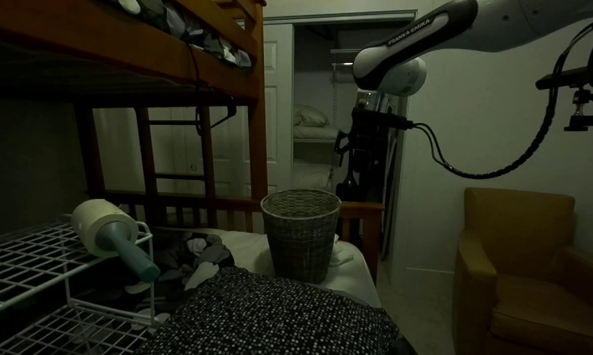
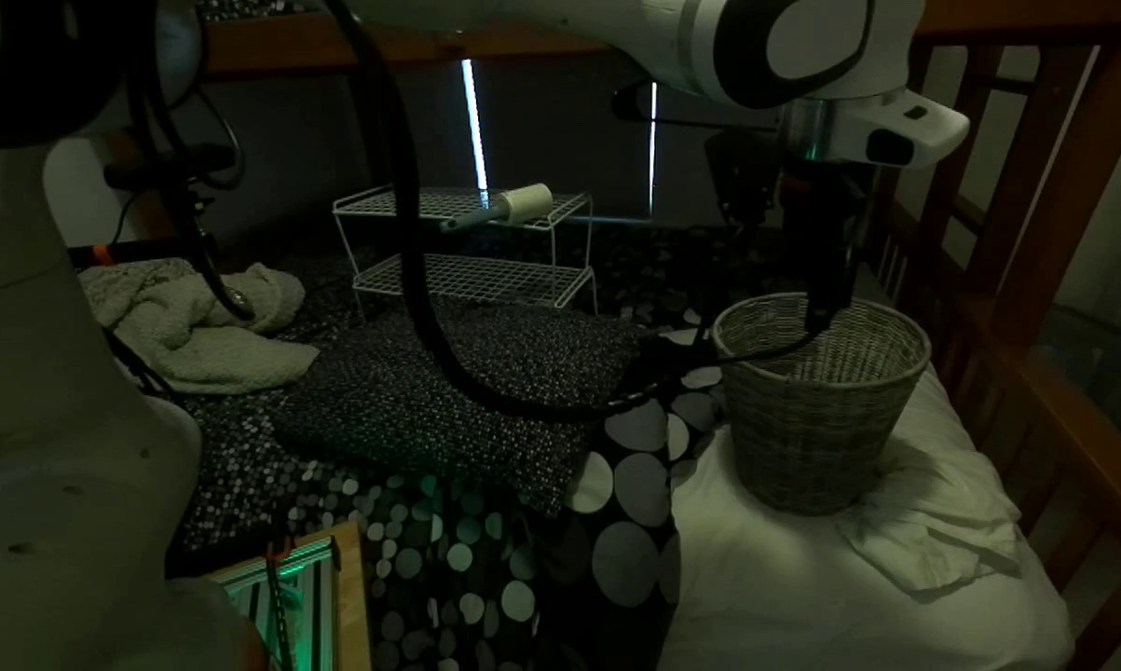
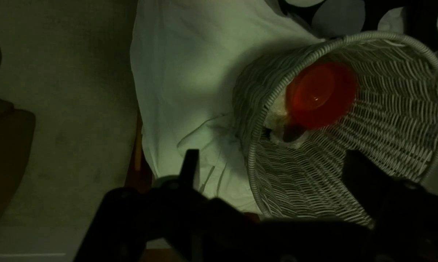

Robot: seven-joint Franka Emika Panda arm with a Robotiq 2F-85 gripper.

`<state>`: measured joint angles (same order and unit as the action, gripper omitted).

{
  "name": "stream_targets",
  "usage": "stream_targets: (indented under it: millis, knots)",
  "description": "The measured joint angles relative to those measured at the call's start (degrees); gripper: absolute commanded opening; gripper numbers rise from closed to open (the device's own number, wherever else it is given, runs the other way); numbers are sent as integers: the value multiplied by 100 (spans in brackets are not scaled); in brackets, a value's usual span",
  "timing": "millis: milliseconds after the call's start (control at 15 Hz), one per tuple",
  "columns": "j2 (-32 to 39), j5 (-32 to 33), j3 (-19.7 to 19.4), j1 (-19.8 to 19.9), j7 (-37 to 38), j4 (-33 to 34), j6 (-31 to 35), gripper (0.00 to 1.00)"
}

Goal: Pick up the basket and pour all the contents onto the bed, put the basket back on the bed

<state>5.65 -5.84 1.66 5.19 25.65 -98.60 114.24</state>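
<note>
The grey wicker basket stands upright on the bed in both exterior views [image 1: 301,241] [image 2: 802,447]. In the wrist view, the basket [image 3: 397,98] holds a red, bowl-like thing [image 3: 320,94] and a pale and dark thing [image 3: 293,133] partly under it. The bed's white sheet [image 2: 756,578] lies under the basket. My gripper [image 3: 271,156] is open and empty. In the wrist view one finger is over the sheet outside the basket and the other over its inside, with the rim between. The gripper also shows dark in an exterior view [image 2: 830,303]; contact with the rim cannot be told.
A white wire rack [image 2: 467,280] with a lint roller [image 1: 104,229] stands on the bed. A dark speckled pillow [image 1: 276,315] lies near the basket. The wooden bed rail [image 2: 1073,429] runs beside it, and the upper bunk [image 1: 128,54] hangs overhead. A crumpled white cloth [image 2: 933,522] touches the basket's side.
</note>
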Motion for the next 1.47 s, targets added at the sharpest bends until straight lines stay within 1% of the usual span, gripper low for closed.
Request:
stream_targets:
  millis: [333,533,667,1067,1333,1467]
  knots:
    - [154,-105,-21,-90,16,194,21,100]
    - [719,-533,-63,-109,-13,618,274,100]
    - [1226,-617,-132,-106,-16,1027,254,100]
    - [2388,-549,-281,-143,44,2431,-628,100]
    - [3087,-233,-415,-304,323,3382,-1213,100]
    - [3398,-45,-503,-367,471,3775,-1347,100]
